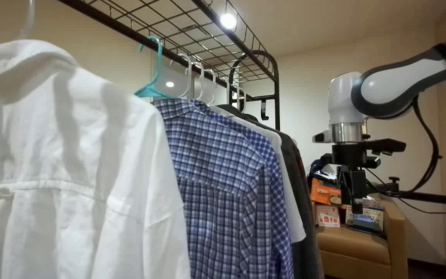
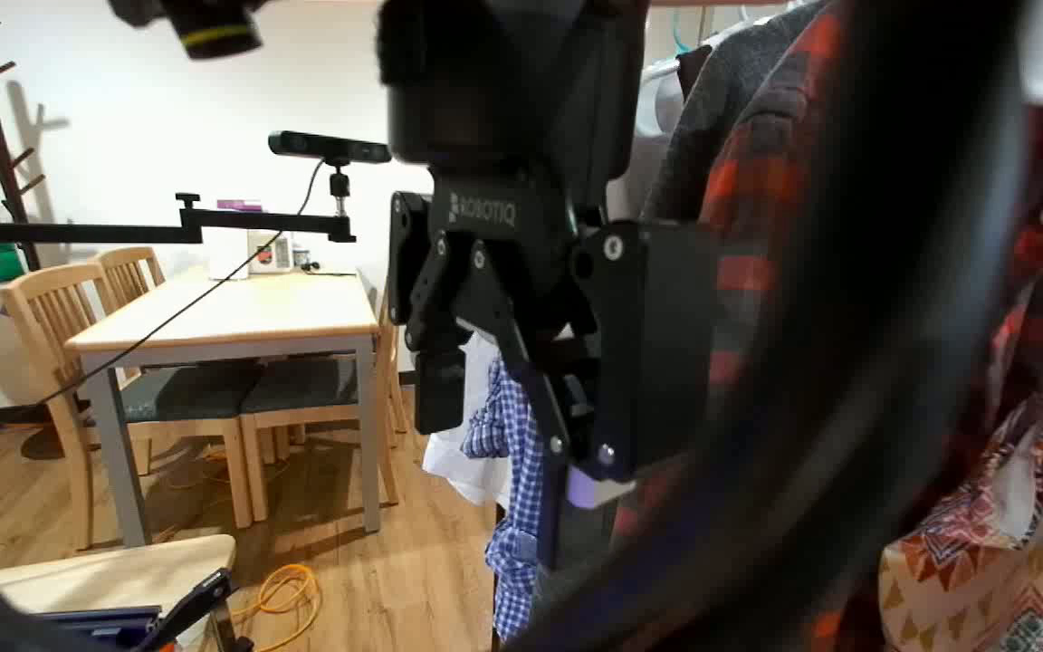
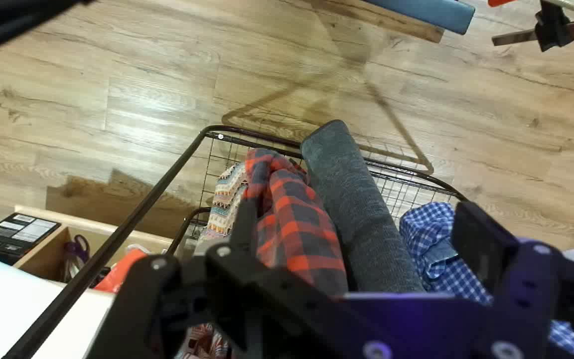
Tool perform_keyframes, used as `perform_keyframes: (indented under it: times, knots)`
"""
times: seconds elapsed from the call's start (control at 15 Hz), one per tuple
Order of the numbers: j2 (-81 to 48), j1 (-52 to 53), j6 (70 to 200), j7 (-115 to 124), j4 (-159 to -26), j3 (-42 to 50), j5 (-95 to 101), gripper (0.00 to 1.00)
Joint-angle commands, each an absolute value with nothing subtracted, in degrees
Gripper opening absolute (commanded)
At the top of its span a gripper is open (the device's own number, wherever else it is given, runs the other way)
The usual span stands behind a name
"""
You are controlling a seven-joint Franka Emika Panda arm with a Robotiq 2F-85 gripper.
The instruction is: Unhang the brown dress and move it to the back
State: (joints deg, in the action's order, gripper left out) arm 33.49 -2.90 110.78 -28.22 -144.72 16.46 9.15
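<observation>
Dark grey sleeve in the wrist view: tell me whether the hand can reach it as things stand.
Probably yes: the hand is open, and the dark grey sleeve shows between its fingers with no garment seen across it. The red plaid sleeve beside it might get caught too.

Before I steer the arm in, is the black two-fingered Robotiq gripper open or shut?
The gripper is open: the wrist view shows its fingertips wide apart.
</observation>
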Motion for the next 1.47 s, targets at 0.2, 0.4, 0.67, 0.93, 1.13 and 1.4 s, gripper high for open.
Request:
perform_keyframes:
  times: [0.2, 0.4, 0.67, 0.93, 1.13, 1.4]
  knots:
    - [33.36, -3.62, 110.73, -28.55, -144.64, 15.80, 8.74, 1.00]
    - [32.92, -3.22, 110.88, -28.70, -144.46, 15.90, 8.08, 1.00]
    - [31.90, 0.03, 113.08, -30.81, -142.18, 15.19, 5.05, 1.00]
    - [32.46, 4.24, 112.31, -35.93, -139.63, 13.20, 5.19, 1.00]
    - [33.31, 5.92, 111.75, -40.38, -138.70, 12.62, 5.27, 1.00]
    - [33.22, 4.36, 112.55, -36.71, -139.62, 11.49, 5.50, 1.00]
